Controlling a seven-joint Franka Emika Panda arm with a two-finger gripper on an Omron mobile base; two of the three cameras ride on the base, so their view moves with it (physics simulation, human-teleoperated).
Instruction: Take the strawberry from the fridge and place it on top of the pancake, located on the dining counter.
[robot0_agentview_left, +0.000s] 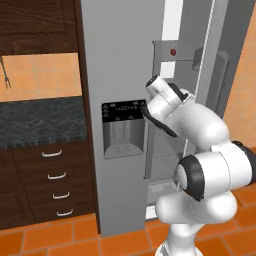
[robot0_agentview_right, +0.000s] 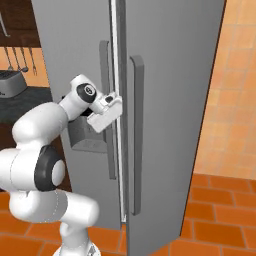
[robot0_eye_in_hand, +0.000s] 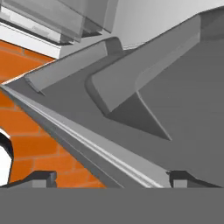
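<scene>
Early stage, as I judge it: the fridge (robot0_agentview_right: 165, 100) is just getting opened, nothing fetched yet. In the right base view the gripper (robot0_agentview_right: 116, 102) sits at the seam between the two doors, just beside the left door's long vertical handle (robot0_agentview_right: 104, 70); the right door's handle (robot0_agentview_right: 136, 130) is just right of the seam. Whether the fingers touch the door edge is hard to tell. In the hand view the finger tips (robot0_eye_in_hand: 40, 178) stand wide apart with nothing between them, straddling a door edge, the door's inner shelf bins close ahead.

In the left base view the right door looks swung ajar: a bright gap and pale shelves (robot0_agentview_left: 162, 167) show behind the arm, and a tiny dark-red spot on an upper grey shelf, probably the strawberry (robot0_agentview_left: 173, 51), though too small to be sure. The black dispenser panel (robot0_agentview_left: 123, 127) is on the left door.

Left to do: finish opening the door, reach in, grasp the berry, drive to the dining surface, set it on the pancake.

Writing: faint pale marks along the dispenser's top strip, too small to read. No brands or labels legible.
</scene>
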